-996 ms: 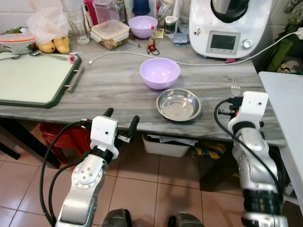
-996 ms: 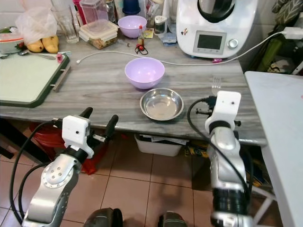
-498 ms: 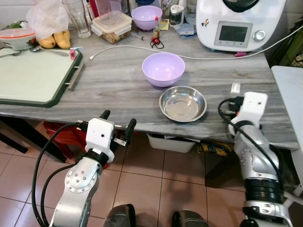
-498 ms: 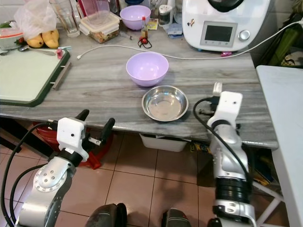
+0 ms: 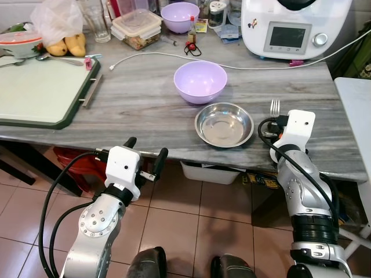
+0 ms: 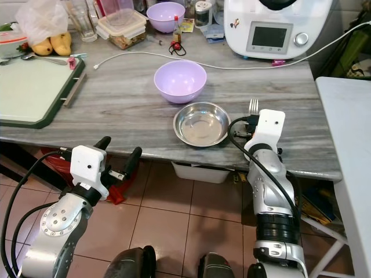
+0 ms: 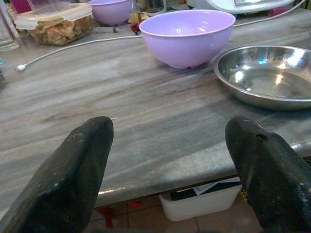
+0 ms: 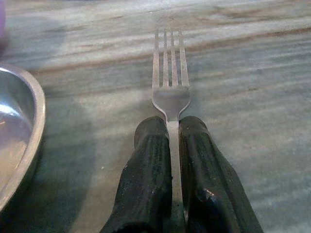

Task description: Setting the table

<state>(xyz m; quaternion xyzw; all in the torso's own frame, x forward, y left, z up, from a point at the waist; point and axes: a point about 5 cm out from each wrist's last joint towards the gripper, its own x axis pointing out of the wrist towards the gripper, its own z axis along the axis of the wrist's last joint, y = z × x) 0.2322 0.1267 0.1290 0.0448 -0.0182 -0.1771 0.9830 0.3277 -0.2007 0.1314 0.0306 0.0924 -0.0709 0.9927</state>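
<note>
Two lilac plastic bowls: one (image 5: 200, 81) round and smooth near the middle of the table (image 5: 139, 98), the other (image 5: 179, 14) at the back among the clutter. One shallow steel dish (image 5: 224, 124), shiny and round, just in front of the nearer lilac bowl and close to the table's front edge. One metal fork (image 8: 170, 92) with four tines, clamped by the handle between the closed black fingers (image 8: 146, 179) of the right gripper (image 8: 170, 145), tines pointing away over the tabletop, just right of the steel dish; touching the surface or hovering above it, cannot tell. Left gripper (image 7: 170, 160) low at the table's front edge, two blunt black fingers (image 7: 73, 170) spread wide with nothing between them, facing the lilac bowl and steel dish. Grey wood-grain tabletop, streaked and matte. One pale green tray (image 5: 40, 92) with a dark rim on the left end. One white cable (image 5: 151, 56) trailing across the back. One white kitchen machine (image 5: 293, 26) with a small screen at the back right. One clear lidded container (image 5: 136, 29) with food, one glass (image 5: 95, 23), yellow fruit (image 5: 66, 45) beside a white plastic bag (image 5: 55, 17). Terracotta floor tiles (image 5: 191, 220) underneath, with a white tub (image 5: 214, 172) under the table.
</note>
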